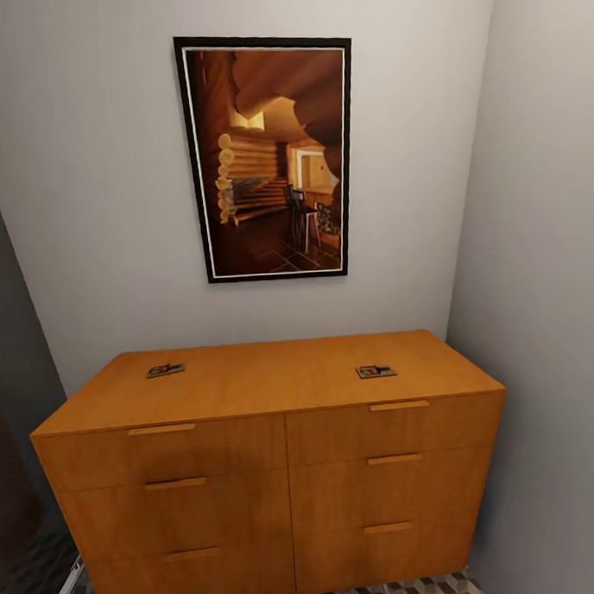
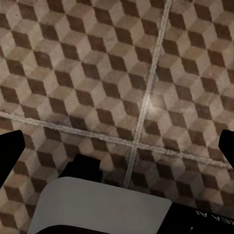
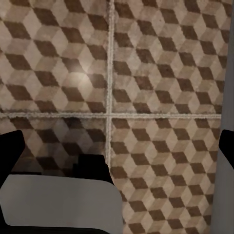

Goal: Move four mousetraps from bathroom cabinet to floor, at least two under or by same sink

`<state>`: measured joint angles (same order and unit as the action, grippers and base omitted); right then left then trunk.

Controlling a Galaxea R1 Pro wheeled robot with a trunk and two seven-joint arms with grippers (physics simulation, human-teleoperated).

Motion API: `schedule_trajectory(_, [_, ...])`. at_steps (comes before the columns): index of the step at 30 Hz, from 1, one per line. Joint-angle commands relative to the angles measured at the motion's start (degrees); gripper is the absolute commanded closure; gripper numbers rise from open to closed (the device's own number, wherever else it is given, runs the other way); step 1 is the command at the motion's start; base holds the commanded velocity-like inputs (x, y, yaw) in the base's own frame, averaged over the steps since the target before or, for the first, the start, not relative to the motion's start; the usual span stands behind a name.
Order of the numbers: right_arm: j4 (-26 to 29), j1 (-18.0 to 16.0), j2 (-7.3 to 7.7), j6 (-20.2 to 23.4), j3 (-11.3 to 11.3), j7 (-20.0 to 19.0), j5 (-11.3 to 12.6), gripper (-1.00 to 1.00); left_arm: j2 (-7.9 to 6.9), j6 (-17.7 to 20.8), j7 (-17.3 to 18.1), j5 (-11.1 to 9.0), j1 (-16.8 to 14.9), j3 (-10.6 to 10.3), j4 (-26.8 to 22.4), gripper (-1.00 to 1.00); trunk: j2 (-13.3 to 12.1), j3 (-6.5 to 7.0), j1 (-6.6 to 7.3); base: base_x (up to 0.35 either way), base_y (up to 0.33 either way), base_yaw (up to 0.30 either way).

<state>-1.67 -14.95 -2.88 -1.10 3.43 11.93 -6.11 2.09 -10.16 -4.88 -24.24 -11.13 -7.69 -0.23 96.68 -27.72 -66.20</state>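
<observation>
At the far left of the head view a dark surface is cut off by the frame and too dim to identify, with a strip of patterned floor tile (image 1: pixel 50 576) below it. Right of that stands an orange wooden dresser (image 1: pixel 280 496) with six drawer fronts in two columns of three, its base cut by the lower edge. Two mousetraps lie on its top, well apart: the left mousetrap (image 1: pixel 164 369) near the back left, the right mousetrap (image 1: pixel 375 371) toward the front right; both are small and flat, their metal parts hard to make out. One framed picture (image 1: pixel 269 156) hangs on the wall above, between the two traps. A plain wall closes in the right side. The wrist views look down on the bathroom floor (image 2: pixel 97 73) of cube-patterned tiles, with pale grout lines crossing. In the left wrist view the left gripper (image 2: pixel 117 146) has its dark fingertips (image 2: pixel 9 151) at opposite edges of the picture, spread wide with nothing between them. The right gripper (image 3: pixel 117 146) is likewise spread wide over bare tile, its fingertips (image 3: pixel 10 152) cropped by the frame, and a pale vertical surface runs along one edge.
</observation>
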Motion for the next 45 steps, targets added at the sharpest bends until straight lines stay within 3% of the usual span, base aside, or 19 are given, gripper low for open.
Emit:
schedule_trajectory(1, [-0.18, -0.08, -0.02, -0.12, 0.29, 0.29, -0.39, -1.00, 0.02, -0.17, -0.22, -0.37, -0.03, -0.49, 0.01, -1.00, 0.03, -0.06, 0.01, 0.000, 0.000, 0.000])
schedule_trajectory(45, [-0.18, -0.08, -0.02, -0.19, 0.29, 0.36, -0.39, -1.00, 0.02, -0.19, -0.14, -0.37, -0.03, -0.53, 0.03, -1.00, 0.03, -0.06, 0.01, 0.000, -0.001, 0.000])
